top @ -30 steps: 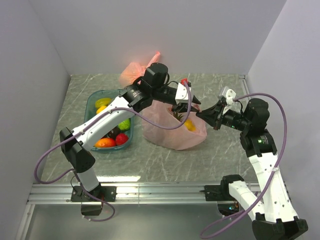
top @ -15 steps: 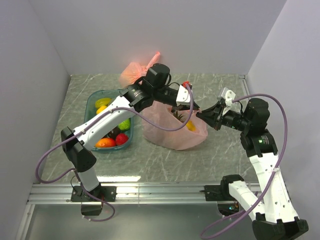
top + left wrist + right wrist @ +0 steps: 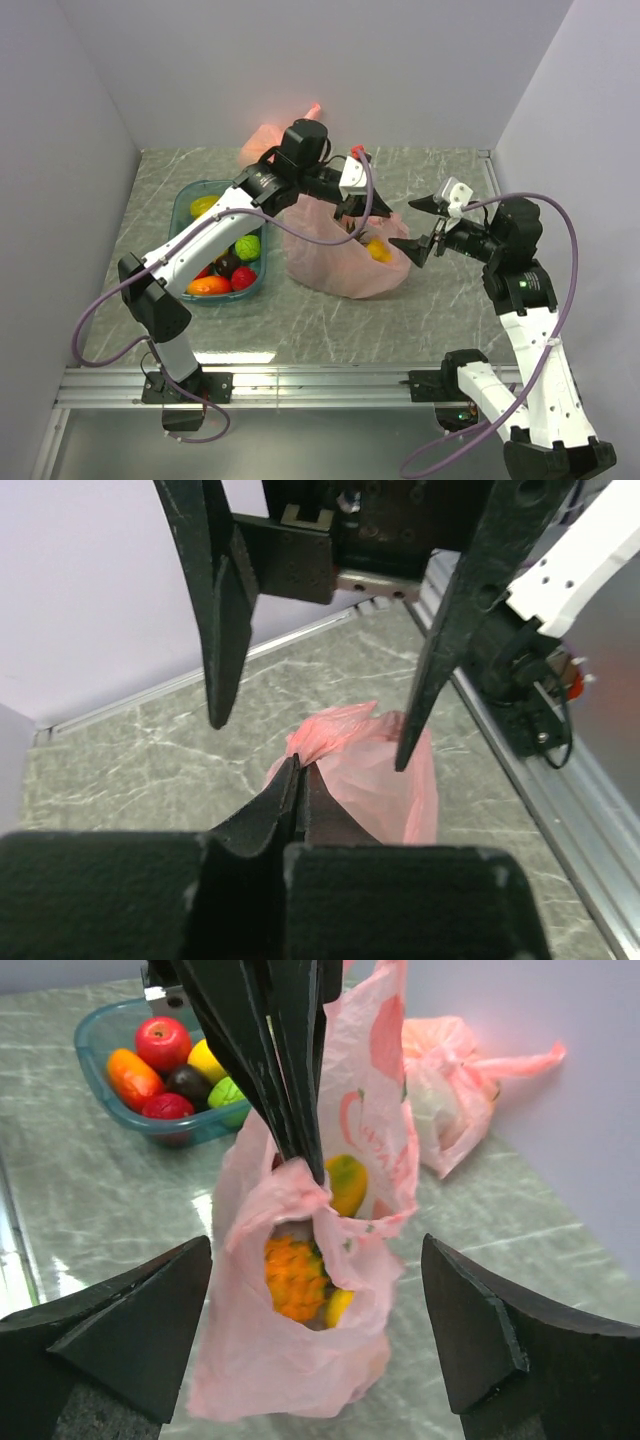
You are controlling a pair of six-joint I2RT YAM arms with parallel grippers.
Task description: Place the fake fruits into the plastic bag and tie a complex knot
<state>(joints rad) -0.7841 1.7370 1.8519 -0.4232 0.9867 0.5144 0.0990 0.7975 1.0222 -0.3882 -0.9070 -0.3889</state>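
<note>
1. The thin, translucent salmon-pink plastic bag (image 3: pixel 290 1360) sits on the grey marbled worktop (image 3: pixel 80 1220), with its mouth facing the right tool (image 3: pixel 410 222).
2. The left tool (image 3: pixel 308 1165) has its fingers together, clamped on the bag's raised rim.
3. The right tool's fingers are spread wide, empty, just beside the bag.
4. Some glossy plastic fruits (image 3: pixel 293 1278) lie inside the bag, and others lie in a teal plastic tub (image 3: pixel 100 1025).

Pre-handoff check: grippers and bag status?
Left gripper jaws shut on plastic bag rim. Right gripper open, facing bag. Fruits inside, more in tub. Nothing between right gripper and bag.
</note>
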